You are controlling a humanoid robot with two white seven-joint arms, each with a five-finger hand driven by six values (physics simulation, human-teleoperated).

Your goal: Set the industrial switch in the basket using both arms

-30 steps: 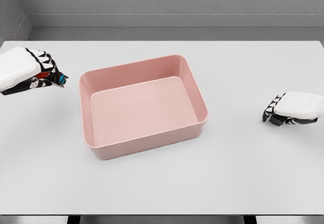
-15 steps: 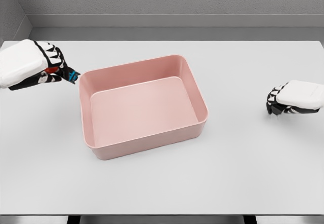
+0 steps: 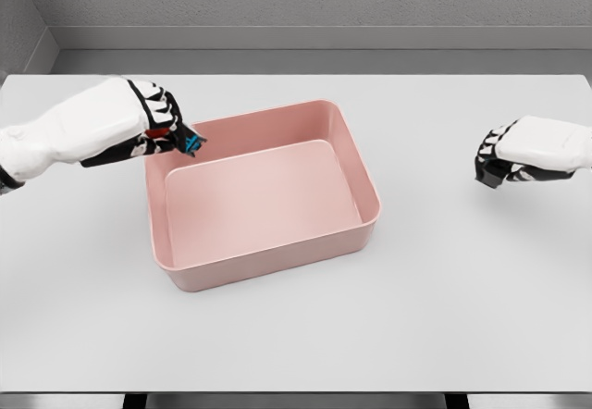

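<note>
Pink basket (image 3: 356, 164): your left hand (image 3: 139, 122) has carried the switch (image 3: 188, 140), fingers clenched around it, from the table (image 3: 296, 335) over the far-left rim, so release looks close. Your right hand (image 3: 527, 154), fingers curled on nothing, has drifted up, well apart.

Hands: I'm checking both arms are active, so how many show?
2: the left hand over the basket's left rim, the right hand above the table at right.

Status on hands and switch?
Left robot hand shut on switch, over basket rim. Right robot hand curled, empty, clear. Nothing blocking.
</note>
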